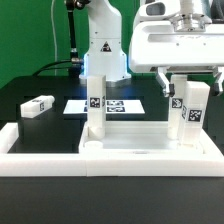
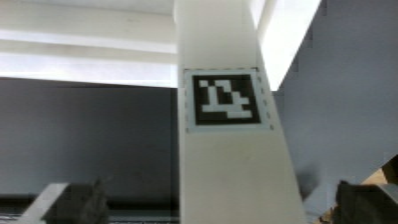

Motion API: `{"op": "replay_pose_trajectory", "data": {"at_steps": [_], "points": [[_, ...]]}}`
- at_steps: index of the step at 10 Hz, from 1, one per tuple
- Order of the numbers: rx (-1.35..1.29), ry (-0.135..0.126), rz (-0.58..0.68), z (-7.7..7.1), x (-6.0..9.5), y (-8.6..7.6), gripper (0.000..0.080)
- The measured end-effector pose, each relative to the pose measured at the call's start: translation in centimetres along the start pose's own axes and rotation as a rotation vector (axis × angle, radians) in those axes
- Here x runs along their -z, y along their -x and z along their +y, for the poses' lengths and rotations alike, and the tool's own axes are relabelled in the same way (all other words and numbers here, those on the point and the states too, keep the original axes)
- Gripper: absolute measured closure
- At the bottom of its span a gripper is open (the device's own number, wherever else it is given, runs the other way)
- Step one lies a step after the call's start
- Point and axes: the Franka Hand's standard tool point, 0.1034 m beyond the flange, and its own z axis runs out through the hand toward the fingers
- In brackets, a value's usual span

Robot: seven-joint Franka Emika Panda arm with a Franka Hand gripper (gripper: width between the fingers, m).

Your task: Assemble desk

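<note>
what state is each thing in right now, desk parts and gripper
desk top: lying flat, rim up
leg under the gripper: upright on the desk top, not gripped
two other standing legs: upright on the desk top
loose leg: on its side on the table, off the desk top
gripper: open, a finger on either side of the leg, gaps showing

A robotics lab: a white arm [image 1: 103, 45] mounted at the far side of a black table [image 1: 35, 128], a green backdrop [image 1: 30, 40] behind it, a cable [image 1: 72, 35] hanging, a marker board [image 1: 125, 104] lying flat, and a tracking tag on a leg [image 1: 94, 120].
</note>
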Motion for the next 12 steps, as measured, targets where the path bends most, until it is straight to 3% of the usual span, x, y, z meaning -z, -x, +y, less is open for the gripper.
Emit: {"op": "replay_pose_trajectory", "data": {"at_steps": [6,9,10,12], "points": [[0.0,0.0,-0.008,0.0,0.0,0.0,0.0151],[-0.037,-0.008,-0.199,0.9,1.2,-1.8,0.0151],[-0.043,-0.005,-0.213,1.2,0.9,-2.0,0.0151],[-0.078,-0.012,-0.373,0.5,0.8,-1.4,0.0151]]}}
